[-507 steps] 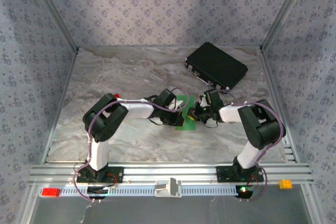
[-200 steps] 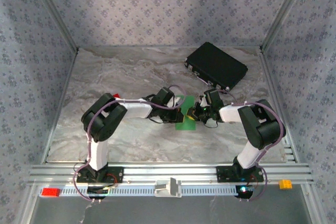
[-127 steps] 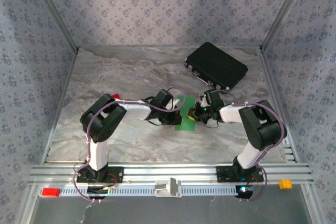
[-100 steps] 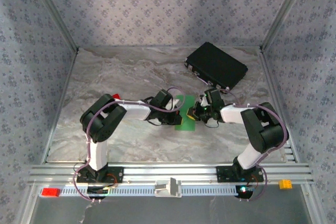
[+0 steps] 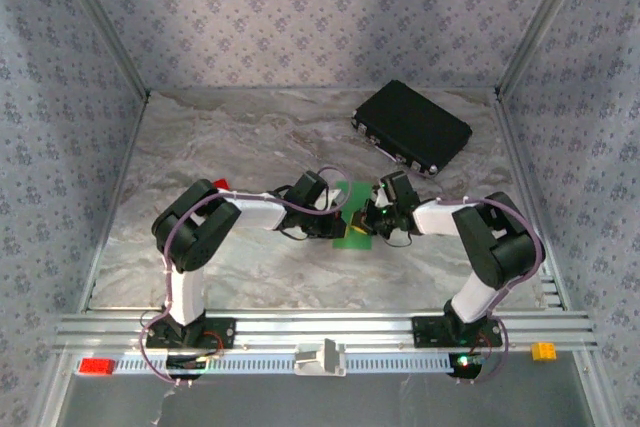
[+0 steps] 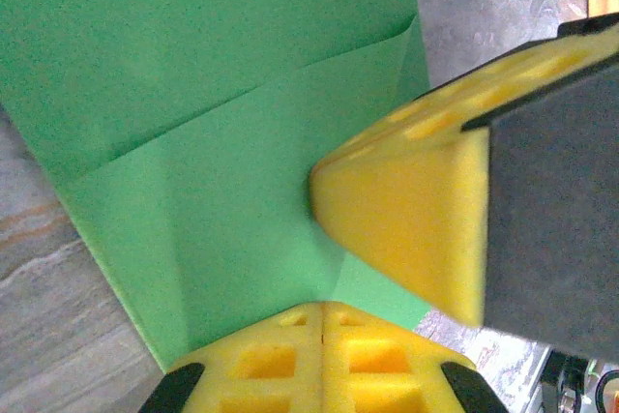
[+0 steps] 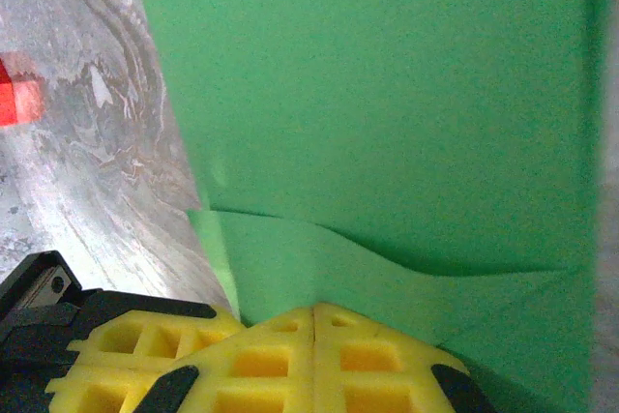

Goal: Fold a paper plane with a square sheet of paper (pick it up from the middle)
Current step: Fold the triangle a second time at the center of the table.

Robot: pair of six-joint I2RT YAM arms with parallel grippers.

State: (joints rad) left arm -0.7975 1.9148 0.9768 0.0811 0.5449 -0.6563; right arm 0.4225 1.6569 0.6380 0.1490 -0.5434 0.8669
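Paper (image 5: 351, 238) lies flat on the marble table (image 5: 230, 137), abt mid-table and a touch right of ctr, w/ both arms reaching in over it from either side. It's bright green and already creased: from the left wrist cam a folded flap overlaps the layer below, its edge running diagonally across the sheet. From the right wrist cam the same flap at the near end has a wavy, slightly lifted edge.

L claw (image 6: 322, 314) is closed, yellow pads pressed together w/ nothing seen btwn them, tip down at the paper's edge. R claw (image 7: 314, 314) is closed too, pads tight together, tip on the green. From the left wrist cam one R finger (image 6: 406, 229) sits on the sheet just beside the L tip. Can't tell if either presses hard or just touches.

Black case (image 5: 412, 127) sits at the back, right of ctr, well apart from the paper. Red block (image 7: 14, 99) lies on the table left of the sheet, by the L arm.
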